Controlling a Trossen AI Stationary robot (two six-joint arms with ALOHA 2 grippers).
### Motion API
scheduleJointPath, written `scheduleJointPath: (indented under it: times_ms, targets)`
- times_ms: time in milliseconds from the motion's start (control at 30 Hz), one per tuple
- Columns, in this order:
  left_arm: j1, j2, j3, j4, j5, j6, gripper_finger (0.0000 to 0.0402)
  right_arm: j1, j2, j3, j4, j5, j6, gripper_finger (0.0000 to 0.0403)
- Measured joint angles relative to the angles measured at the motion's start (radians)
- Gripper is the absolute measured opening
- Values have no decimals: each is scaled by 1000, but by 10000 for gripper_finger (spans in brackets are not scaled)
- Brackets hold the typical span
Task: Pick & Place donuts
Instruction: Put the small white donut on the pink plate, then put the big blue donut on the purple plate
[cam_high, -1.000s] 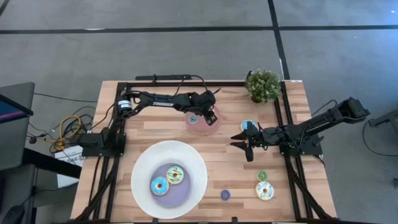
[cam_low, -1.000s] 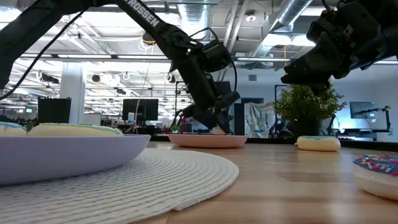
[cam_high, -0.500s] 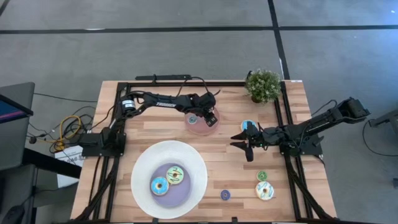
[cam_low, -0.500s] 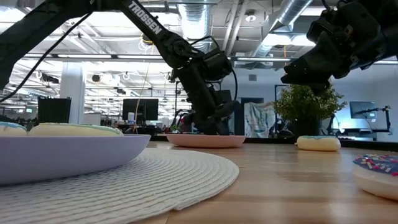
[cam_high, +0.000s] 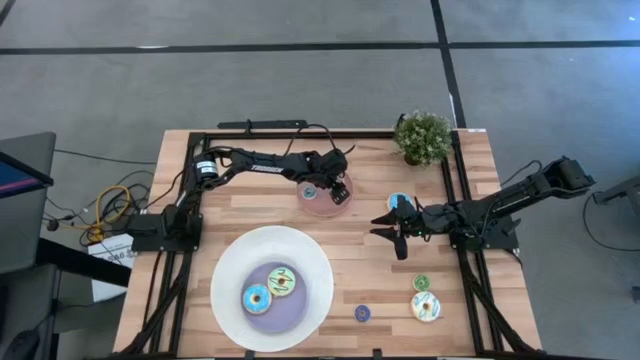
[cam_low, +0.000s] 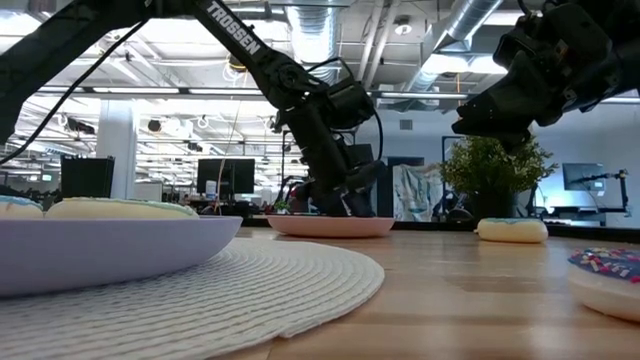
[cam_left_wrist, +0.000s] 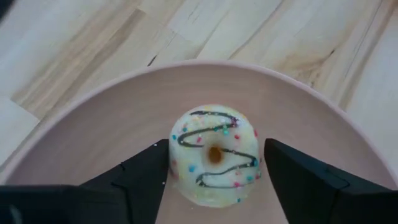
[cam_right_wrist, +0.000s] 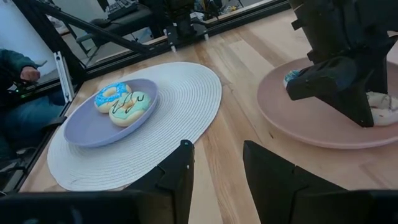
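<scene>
Left gripper (cam_high: 322, 191) we see low over pink plate (cam_high: 340, 206), fingers (cam_left_wrist: 140, 180) spread either side of cream donut (cam_left_wrist: 214, 154), small gaps both sides, nothing gripped; donut lies flat in plate. Right gripper (cam_high: 390, 233) we find hovering mid-table, near small blue donut (cam_high: 400, 202), jaws part open, empty. We count blue donut (cam_high: 256, 298) and green donut (cam_high: 281, 280) on lavender plate on white placemat (cam_high: 235, 260). Small green donut (cam_high: 421, 283), sprinkled donut (cam_high: 426, 306), purple donut (cam_high: 362, 313) on bare wood, front right.
</scene>
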Motion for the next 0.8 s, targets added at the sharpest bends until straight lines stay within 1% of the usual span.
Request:
scheduleJointPath:
  times_ms: [100,200,400,500,567,667,733,800]
  targets:
    - [2,0,19,-28,2,0,276,0,0,0,0,0,0,129]
    - [3,0,70,-94,4,20,286,0,0,0,0,0,0,129]
    - [-2,0,197,-267,-49,68,288,0,0,0,0,0,0,129]
    - [-16,-2,236,-325,-106,113,287,0,0,0,0,0,1,129]
    - [-29,-25,234,-339,-109,157,277,2,0,0,-1,0,2,129]
    - [-39,-89,209,-323,-104,198,245,13,0,0,-14,-1,16,129]
    - [-32,-144,160,-319,-70,206,215,19,0,0,-23,-1,17,129]
    - [-14,-212,78,-271,-36,205,181,26,0,0,-31,0,28,129]
